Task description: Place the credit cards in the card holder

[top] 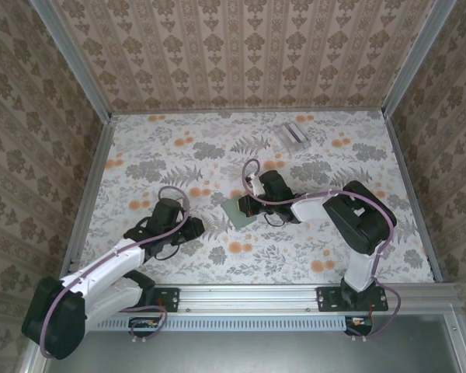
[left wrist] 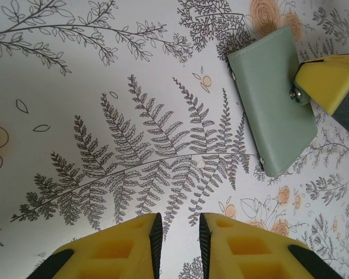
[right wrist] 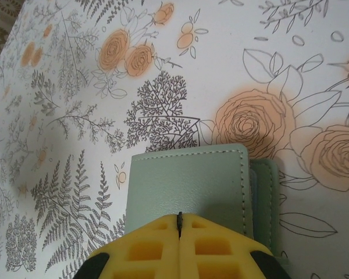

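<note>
Nearest, we hold our left gripper (left wrist: pixel 177 232) low over bare worktop (top: pixel 140 155), jaws slightly apart and empty. Beyond it, well clear of the walls, the folded card holder (top: pixel 237 208) lies flat. Our right gripper (right wrist: pixel 179 224), its arm bent leftward, grips the holder's edge between its jaws.

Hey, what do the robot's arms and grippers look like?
The left arm and right arm have black joints, white links and looping mauve cables. The left gripper and right gripper have chunky yellow fingers with square hollows and black edging.
</note>
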Robot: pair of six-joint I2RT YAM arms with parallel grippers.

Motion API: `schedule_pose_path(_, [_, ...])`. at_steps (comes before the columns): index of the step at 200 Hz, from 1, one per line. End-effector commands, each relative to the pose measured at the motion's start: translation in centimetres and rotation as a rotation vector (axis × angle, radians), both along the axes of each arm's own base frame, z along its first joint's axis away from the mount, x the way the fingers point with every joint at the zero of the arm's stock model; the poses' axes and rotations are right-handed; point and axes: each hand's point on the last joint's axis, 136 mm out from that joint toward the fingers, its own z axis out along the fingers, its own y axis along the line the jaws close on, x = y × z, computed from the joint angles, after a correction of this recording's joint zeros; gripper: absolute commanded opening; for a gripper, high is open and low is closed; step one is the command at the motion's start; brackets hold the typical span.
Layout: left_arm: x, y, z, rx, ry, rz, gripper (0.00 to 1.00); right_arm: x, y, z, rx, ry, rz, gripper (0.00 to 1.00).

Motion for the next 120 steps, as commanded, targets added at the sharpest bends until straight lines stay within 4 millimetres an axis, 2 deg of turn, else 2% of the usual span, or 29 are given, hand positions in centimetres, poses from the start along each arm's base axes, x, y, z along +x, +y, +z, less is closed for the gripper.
schedule_pose_path(1, [-0.2,0.0,-0.4,-0.008,0.013,0.001,0.26,0.5,0.6,-0.3,0.006,-0.007,-0.009,0.0])
schedule_pose_path(48, [-0.3,0.1,-0.4,-0.003,0.013,-0.002,0.26,-0.3,0.2,-2.1,-0.092,-0.039,0.006,0.0])
schedule_pose_path(89, [-0.3,0.2,-0.5,0.003,0.013,0.002,0.26,-2.2,-0.5,-4.2,-0.197,-0.129,0.004,0.0])
schedule_pose_path(120, [-0.3,0.4,-0.6,0.009,0.015,0.006,0.26,-3.1,-2.3,-6.2,-0.193,-0.162,-0.054,0.0])
